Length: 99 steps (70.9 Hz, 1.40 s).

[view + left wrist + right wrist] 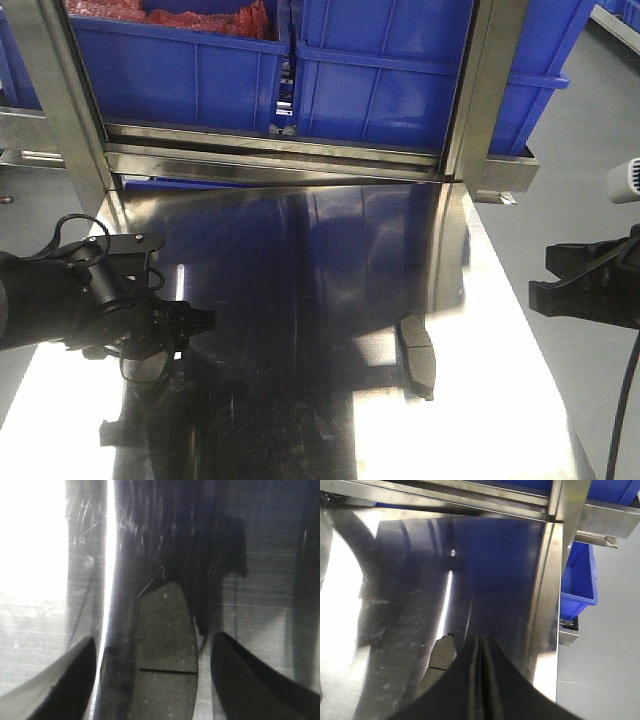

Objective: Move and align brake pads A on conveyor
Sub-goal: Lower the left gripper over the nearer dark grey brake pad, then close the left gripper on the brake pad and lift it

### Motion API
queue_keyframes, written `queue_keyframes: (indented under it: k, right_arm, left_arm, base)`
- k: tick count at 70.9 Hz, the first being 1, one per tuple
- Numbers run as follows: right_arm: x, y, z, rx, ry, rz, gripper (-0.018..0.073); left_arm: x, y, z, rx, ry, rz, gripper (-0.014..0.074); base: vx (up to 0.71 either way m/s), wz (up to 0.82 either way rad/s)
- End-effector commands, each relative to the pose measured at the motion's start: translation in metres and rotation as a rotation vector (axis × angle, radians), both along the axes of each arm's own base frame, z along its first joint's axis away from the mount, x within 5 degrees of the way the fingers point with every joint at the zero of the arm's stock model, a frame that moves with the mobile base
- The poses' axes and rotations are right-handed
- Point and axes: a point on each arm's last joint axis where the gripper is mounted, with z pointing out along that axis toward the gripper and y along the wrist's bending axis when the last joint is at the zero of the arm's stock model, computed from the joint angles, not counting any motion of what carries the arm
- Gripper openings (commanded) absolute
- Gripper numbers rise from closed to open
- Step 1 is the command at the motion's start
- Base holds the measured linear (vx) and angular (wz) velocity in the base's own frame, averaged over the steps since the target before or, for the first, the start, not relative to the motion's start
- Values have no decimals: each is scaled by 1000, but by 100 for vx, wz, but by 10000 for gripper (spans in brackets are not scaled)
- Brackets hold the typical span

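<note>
One brake pad A lies flat on the shiny steel table, right of centre, with its dark grey grooved face up. In the left wrist view a brake pad lies lengthwise on the steel. It sits between the spread fingers of my open, empty left gripper, and nothing touches it. In the front view the left gripper hovers low over the table's left side. My right gripper is shut and empty, and a pad lies just to its left. In the front view it is beyond the table's right edge. The conveyor is the steel table itself.
Two blue plastic bins stand behind a steel frame at the back of the table. Steel uprights flank them. The grey floor lies beyond the table's right edge. Another blue bin sits low at the right.
</note>
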Motion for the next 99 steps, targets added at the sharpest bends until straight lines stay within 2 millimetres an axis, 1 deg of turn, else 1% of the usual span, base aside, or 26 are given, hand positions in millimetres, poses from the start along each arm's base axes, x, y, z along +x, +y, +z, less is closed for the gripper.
queue_keyframes:
  k: [1,10,18,51,61,83,92,99]
  right_arm:
    - [2,-1,17,12,-99,-17,-6]
    - [2,-1,17,12,-99,-17,-6]
    - [2,-1,17,12,-99,-17,-6]
    - [2,-1,17,12,-99,-17,-6]
    - [2,-1,17,12,-99,-17,-6]
    - [2,-1,17,12,-99,-17,-6]
    - [2,-1,17,12,-99,-17,-6]
    - [2,-1,17,12,-99,-17,-6]
  left_arm:
    - [6,-5,17,-52,-73,-16,426]
    - [7,-8,9,-70,-45,-14,426]
    - [7,-11,7,-84,-38,-31,426]
    - [6,-9,5,-71,-21,-22,417]
    - [6,-8,5,-62,-13,-17,360]
    - [5,-7,4,-52,-2,-11,165]
    - [4,-7,4,-50,0,-11,118]
    - [4,-6,5,-41,0,-14,104]
  base:
    - [0,0]
    - [0,0]
    - [0,0]
    - [0,0]
    - [0,0]
    - [0,0]
    - [0,0]
    - [0,0]
